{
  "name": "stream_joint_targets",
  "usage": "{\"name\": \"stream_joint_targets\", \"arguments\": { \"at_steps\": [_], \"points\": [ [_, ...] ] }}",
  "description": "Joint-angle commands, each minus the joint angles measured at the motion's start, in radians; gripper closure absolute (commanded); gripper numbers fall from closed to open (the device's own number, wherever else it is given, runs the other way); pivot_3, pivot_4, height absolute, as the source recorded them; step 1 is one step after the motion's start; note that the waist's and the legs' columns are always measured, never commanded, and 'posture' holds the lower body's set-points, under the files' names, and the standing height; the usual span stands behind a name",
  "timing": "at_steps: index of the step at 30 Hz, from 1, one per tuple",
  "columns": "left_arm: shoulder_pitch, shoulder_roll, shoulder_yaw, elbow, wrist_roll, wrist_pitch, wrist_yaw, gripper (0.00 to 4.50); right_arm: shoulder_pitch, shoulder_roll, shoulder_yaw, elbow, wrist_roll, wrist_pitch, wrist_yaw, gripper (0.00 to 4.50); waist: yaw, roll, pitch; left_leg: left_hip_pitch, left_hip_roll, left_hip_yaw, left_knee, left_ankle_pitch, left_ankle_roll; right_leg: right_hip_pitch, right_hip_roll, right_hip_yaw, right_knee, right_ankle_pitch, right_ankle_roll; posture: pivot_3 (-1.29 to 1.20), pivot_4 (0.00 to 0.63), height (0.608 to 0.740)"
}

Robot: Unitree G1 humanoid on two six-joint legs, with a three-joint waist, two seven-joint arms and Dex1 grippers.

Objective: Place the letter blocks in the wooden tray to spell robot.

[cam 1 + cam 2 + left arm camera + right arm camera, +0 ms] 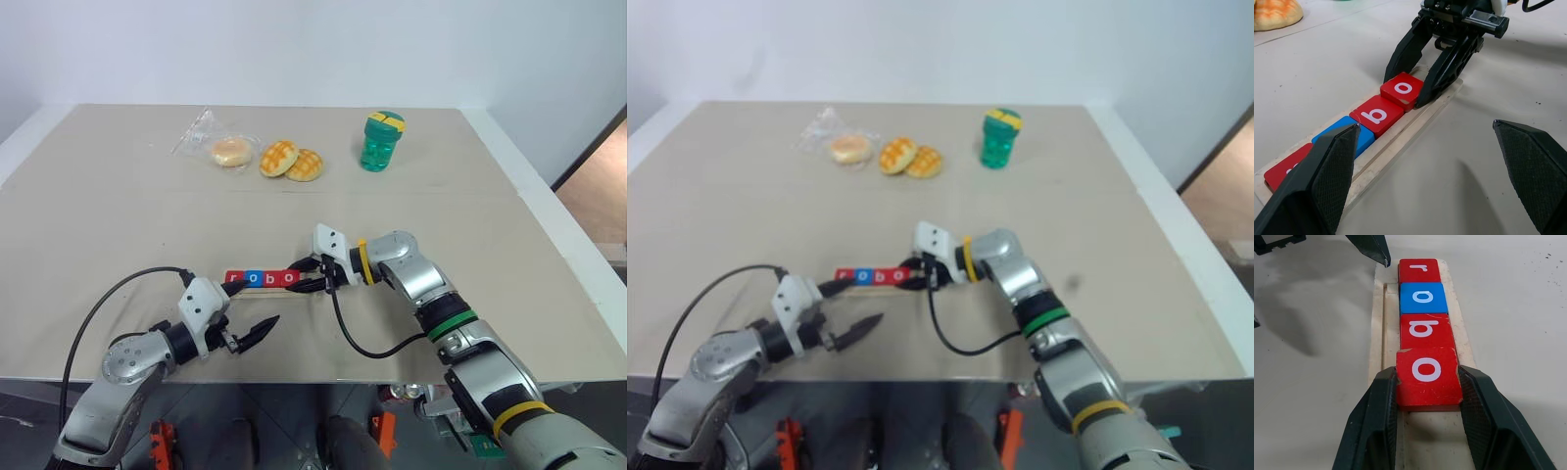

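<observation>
Now right hand [1427, 382] grips red o block [1426, 371] over wooden tray [1377, 333].

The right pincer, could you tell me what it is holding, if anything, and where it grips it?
The right pincer holds the red o block by its two opposite side edges, over the wooden tray beside the red b block.

four letter blocks [1425, 328] in wooden tray [1378, 323], buns [291, 161] and bottle [381, 140] behind

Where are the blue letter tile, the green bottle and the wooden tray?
blue letter tile [1423, 297], right wrist view, on its white letter.
green bottle [379, 147], left eye view, on its body.
wooden tray [1378, 328], right wrist view, on its bare rim.
</observation>
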Motion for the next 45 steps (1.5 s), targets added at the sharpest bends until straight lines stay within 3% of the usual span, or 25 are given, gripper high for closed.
{"name": "stream_joint_targets", "arguments": {
  "at_steps": [1,7,8,24,38,39,43,45],
  "points": [
    [0.002,0.002,0.012,-0.036,-0.001,-0.012,0.002,0.00,-0.036,0.012,-0.012,0.029,-0.011,-0.022,0.002,3.26,0.000,0.000,0.000,0.000,0.000,0.000,0.000,0.000,0.000,0.000,0.000,0.000,0.000,0.000,0.000,0.00,0.150,0.740],
    [-0.001,0.004,0.011,-0.035,0.003,-0.006,0.005,0.00,-0.044,0.022,-0.020,0.057,-0.010,-0.009,-0.001,3.26,0.000,0.000,0.000,0.001,0.000,0.000,0.000,0.000,0.000,0.000,0.000,0.000,0.000,0.001,-0.001,0.00,0.150,0.740],
    [-0.002,0.004,0.011,-0.035,0.004,-0.004,0.006,0.00,-0.047,0.023,-0.022,0.062,-0.010,-0.008,-0.002,2.76,0.000,0.000,0.000,0.001,0.000,0.000,0.000,0.000,0.000,0.000,0.000,0.000,0.000,0.001,-0.001,0.00,0.150,0.740],
    [-0.002,0.010,0.013,-0.045,0.005,0.009,0.014,0.00,-0.056,0.032,-0.030,0.071,-0.008,0.027,0.010,2.76,0.000,0.000,0.000,0.001,0.001,0.000,0.000,0.000,0.000,0.000,0.000,0.000,0.000,0.001,-0.001,0.00,0.150,0.740],
    [-0.011,0.009,0.005,-0.035,0.005,0.014,0.019,0.00,0.026,0.015,-0.001,-0.137,-0.019,0.227,-0.019,2.76,0.000,0.000,0.000,0.001,0.001,0.000,0.000,0.000,0.000,0.000,0.000,0.000,0.000,0.001,-0.001,0.00,0.150,0.740],
    [-0.012,0.009,0.004,-0.033,0.005,0.014,0.019,0.00,0.033,0.013,0.001,-0.153,-0.020,0.241,-0.021,2.21,0.000,0.000,0.000,0.001,0.001,0.000,0.000,0.000,0.000,0.000,0.000,0.000,0.000,0.000,-0.001,0.00,0.150,0.740],
    [-0.019,0.009,0.001,-0.026,0.006,0.015,0.017,0.00,0.045,0.008,0.000,-0.181,-0.025,0.286,-0.040,1.28,-0.001,0.000,0.000,0.001,0.001,0.000,0.000,0.000,0.000,0.000,0.001,0.000,0.000,0.001,-0.001,0.00,0.150,0.740],
    [-0.022,0.009,0.000,-0.023,0.007,0.014,0.017,0.00,0.047,0.004,-0.002,-0.188,-0.027,0.301,-0.048,0.42,-0.001,0.000,0.000,0.001,0.001,0.000,0.000,0.000,0.000,0.000,0.001,0.000,0.000,0.001,-0.001,0.00,0.150,0.740]
  ]
}}
